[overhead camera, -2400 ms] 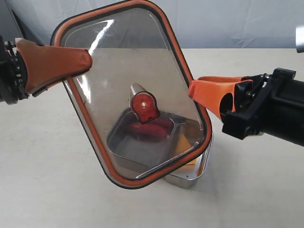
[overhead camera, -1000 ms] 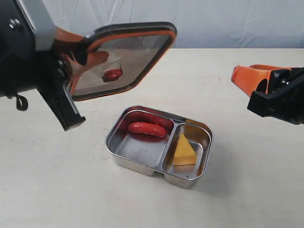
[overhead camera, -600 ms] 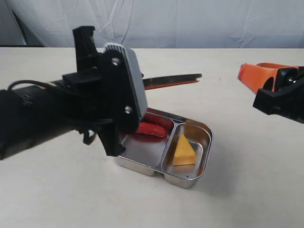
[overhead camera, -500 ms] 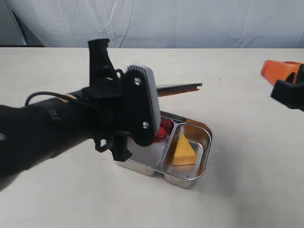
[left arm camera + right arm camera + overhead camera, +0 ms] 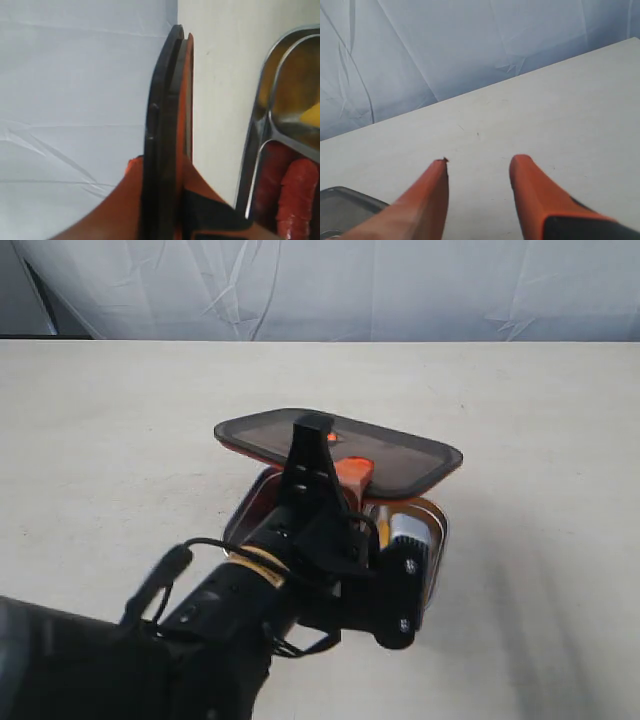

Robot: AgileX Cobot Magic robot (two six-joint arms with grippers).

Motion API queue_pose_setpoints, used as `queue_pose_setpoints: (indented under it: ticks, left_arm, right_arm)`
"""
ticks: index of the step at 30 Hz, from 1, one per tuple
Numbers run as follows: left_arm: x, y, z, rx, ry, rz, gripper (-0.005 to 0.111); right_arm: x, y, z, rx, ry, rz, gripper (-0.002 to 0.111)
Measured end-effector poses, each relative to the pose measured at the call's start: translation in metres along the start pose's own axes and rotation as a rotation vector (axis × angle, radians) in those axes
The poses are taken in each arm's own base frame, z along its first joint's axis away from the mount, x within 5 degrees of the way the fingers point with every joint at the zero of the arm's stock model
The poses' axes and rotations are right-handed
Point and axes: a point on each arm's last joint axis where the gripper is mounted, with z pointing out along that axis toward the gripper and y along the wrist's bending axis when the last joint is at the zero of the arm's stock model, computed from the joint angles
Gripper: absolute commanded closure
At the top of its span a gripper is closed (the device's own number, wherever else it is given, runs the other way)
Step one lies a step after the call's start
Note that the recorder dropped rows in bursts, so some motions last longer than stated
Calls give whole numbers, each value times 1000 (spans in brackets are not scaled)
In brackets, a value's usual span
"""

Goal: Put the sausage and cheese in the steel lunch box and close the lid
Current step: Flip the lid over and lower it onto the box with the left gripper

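While the left pincer is clamped on one edge of the lid, the closing step is judged to be in hand. The lid hangs roughly level above the steel lunch box and is not seated; the left wrist view shows a clear gap between lid and box rim.

Loading appears complete. The sausage lies in the larger compartment and the cheese in the smaller one.

The right pincer stands apart over the bare bench, holding nothing, well clear of the box.

Next move, as a judgement: square the lid's outline to the box rim, since it looks offset toward the far side. Then lower it flat and press so that the orange seal beds all round.

Markings: no brand, label or legible writing was found on lid, box or arm.
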Motion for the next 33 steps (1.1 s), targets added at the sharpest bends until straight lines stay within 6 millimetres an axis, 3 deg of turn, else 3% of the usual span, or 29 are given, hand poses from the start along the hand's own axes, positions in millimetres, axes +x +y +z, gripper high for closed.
queue_pose_setpoints:
  ticks: [7,14,25,33]
  left_arm:
    - [-12,-30,0,-65,14,100,107]
    - [-8,-48,4,-43,73,127,107]
    - [-20,-57,-7,-6,34,125,107]
    - [-17,-61,-7,41,69,93,107]
  right_arm:
    - [0,0,0,0,1,2,66]
    - [0,0,0,0,1,0,66]
    - [0,0,0,0,1,0,66]
    - [0,0,0,2,2,1,66]
